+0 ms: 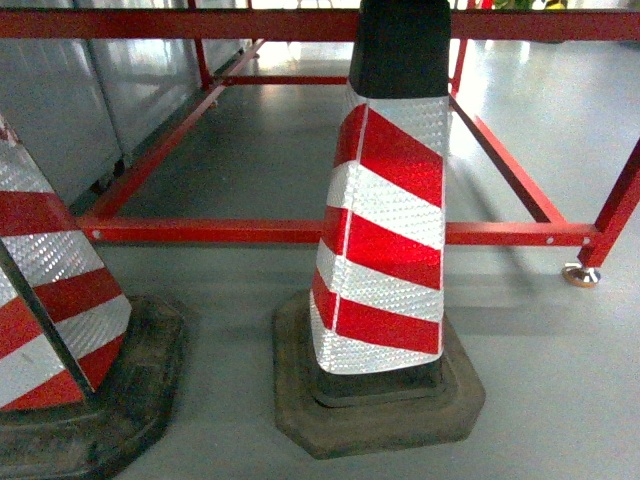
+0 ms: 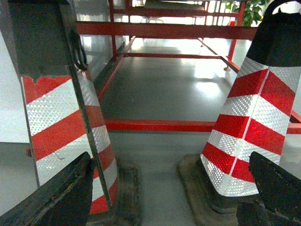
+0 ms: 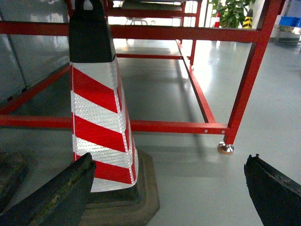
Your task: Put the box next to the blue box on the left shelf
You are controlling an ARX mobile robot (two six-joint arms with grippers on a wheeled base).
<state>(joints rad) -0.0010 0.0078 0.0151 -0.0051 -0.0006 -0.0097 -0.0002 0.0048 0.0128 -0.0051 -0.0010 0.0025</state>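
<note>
Grey polished floor [image 1: 250,130] everywhere, glossy, with window glare far back. Red-painted steel frame [image 1: 230,231] standing on it: a low cross rail running left to right behind the right cone, a higher rail along the top edge of the head view, side rails receding into the distance, and a corner post ending in a round metal foot [image 1: 581,274] well to the right of the right cone. Grey panelled wall [image 1: 60,90] behind and to the left of the right cone, beyond the frame's left rail.

Right cone [image 1: 385,230]: red and white reflective stripes, black top, upright on a dark, worn rubber base [image 1: 380,415], just in front of the low cross rail. Left cone [image 1: 45,290]: same stripes, cut off by the picture edge, on its own dark base [image 1: 120,400], near the right cone but apart from it, bare floor between.

Blue crates on a grey shelf far off, beyond the frame and up-right of the right cone. Green potted plant [image 3: 231,12] also far behind.

Left hand [image 2: 171,197] spread wide, nothing between its dark fingers [image 2: 61,197], framing both cones. Right hand [image 3: 171,193] likewise wide apart, holding nothing, one finger [image 3: 56,195] in front of the right cone's base.
</note>
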